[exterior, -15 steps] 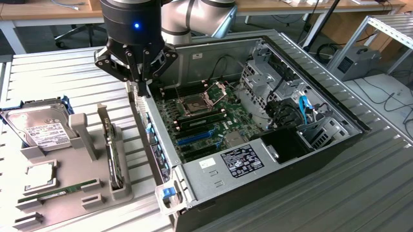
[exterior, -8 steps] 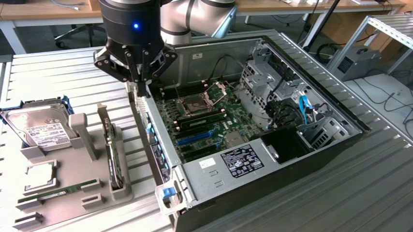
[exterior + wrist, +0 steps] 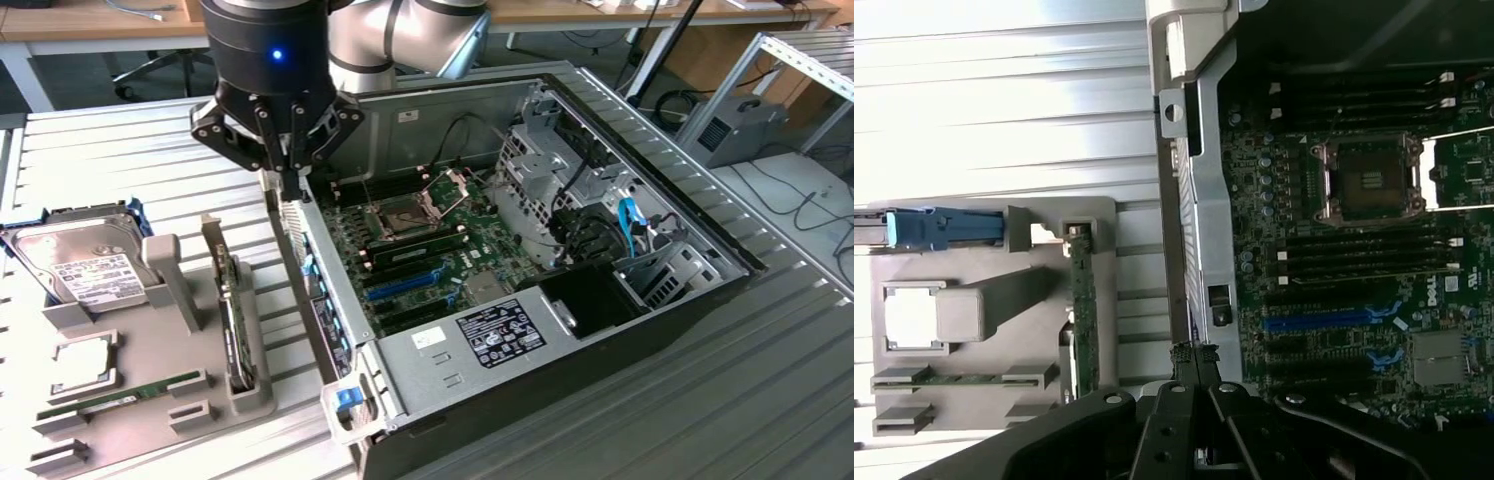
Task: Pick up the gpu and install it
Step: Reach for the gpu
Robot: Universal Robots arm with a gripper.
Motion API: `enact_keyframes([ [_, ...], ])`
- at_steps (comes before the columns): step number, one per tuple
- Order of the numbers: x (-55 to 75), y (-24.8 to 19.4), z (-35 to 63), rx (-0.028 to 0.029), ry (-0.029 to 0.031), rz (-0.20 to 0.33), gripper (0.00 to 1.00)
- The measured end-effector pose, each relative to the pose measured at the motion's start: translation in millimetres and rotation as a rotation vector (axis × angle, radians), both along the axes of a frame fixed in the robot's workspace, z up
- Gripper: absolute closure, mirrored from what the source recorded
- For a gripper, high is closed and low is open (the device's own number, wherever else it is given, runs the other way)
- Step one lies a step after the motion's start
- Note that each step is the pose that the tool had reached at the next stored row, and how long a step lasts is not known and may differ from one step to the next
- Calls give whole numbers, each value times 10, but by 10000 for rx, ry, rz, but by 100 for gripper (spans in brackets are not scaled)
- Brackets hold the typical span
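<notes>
The gpu [image 3: 231, 322] stands on edge in a slot of the grey holder [image 3: 167, 290], its silver bracket at the far end. The wrist view shows it edge-on as a thin green strip, the gpu [image 3: 1084, 315]. My gripper [image 3: 291, 190] hangs above the open computer case's left wall, to the exterior view's right of the gpu and apart from it. Its fingers are shut with nothing between them. The wrist view has the gripper [image 3: 1194, 352] with its tips together over the case wall [image 3: 1194, 200].
The holder also carries a hard drive [image 3: 80, 262], a CPU [image 3: 83, 362] and a green RAM stick [image 3: 120, 393]. Inside the open case lies the motherboard with blue slots [image 3: 407, 285], a CPU socket [image 3: 400, 215] and a power supply [image 3: 501, 330]. Ribbed metal table all round.
</notes>
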State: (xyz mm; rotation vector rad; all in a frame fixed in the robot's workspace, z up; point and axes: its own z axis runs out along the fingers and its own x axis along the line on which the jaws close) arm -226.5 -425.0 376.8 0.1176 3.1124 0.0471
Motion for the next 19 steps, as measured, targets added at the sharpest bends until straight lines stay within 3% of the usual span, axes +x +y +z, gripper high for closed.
enact_keyframes([
  [19,-44,0,-8,-54,0,-1,89],
])
